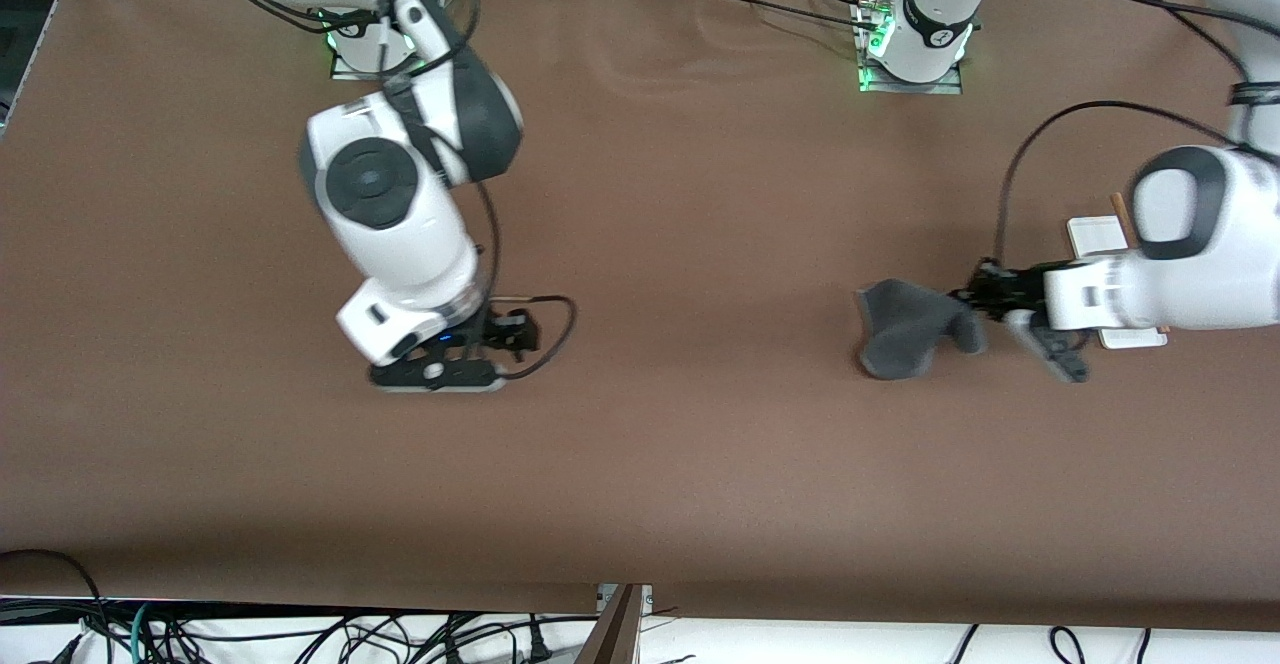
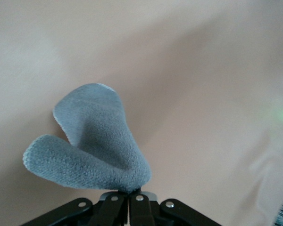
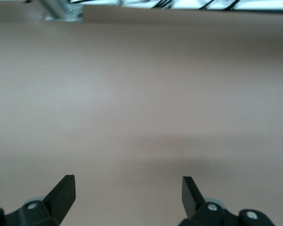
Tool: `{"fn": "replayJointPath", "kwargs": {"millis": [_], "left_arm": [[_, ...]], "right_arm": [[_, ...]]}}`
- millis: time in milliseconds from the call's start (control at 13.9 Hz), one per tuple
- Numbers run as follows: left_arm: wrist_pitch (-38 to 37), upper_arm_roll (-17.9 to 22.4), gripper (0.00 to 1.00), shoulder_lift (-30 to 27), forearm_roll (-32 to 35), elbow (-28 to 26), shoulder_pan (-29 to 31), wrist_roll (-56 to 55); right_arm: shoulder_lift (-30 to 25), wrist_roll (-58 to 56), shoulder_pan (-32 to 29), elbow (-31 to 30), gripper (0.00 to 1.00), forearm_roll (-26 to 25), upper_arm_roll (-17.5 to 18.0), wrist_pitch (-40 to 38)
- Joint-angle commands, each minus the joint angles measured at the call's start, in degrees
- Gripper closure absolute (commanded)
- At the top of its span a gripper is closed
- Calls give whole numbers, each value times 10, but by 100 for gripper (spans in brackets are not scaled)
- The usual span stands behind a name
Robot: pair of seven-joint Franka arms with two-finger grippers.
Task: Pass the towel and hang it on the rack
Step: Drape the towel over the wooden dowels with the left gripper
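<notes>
The dark grey towel (image 1: 905, 329) hangs crumpled just above the brown table, pinched at one end by my left gripper (image 1: 968, 302), which is shut on it. In the left wrist view the towel (image 2: 94, 146) folds out in two lobes from the closed left gripper (image 2: 132, 190). The rack (image 1: 1092, 234) stands under my left arm: two parts of its white base and one brown rod (image 1: 1119, 214) show, the rest is hidden. My right gripper (image 1: 440, 376) is well above bare table toward the right arm's end. It is open and empty in the right wrist view (image 3: 127, 188).
The table (image 1: 680, 194) is covered in plain brown material. A cable (image 1: 1060, 124) loops from the left arm's wrist above the towel. The table's front edge, with loose cables below it, runs along the bottom of the front view.
</notes>
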Motion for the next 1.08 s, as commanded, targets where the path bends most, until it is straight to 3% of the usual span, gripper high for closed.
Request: {"fn": "replayJointPath", "kwargs": {"millis": [0,144,288,648,1008], "left_arm": [[-82,-4,100,-10,22,24,76,34],[-120,-6,100,-14,63,35,133,63],[-147,-5,100,-14,91,43,184,100],[-143,-2,100,-6,183,65,247,181],[-108,1,100,17,229,87,295,248]], "right_arm": [[-25,-97,-48,-1,0,-5,2,-52],[-45,-190,-96,-4,0,1,4,-71],[-79,-204,-128,-29,0,0,4,-73],[-194,-249,-216,-174,0,1,11,-66],[-282,-249,-262,-245,0,-1,45,-51]]}}
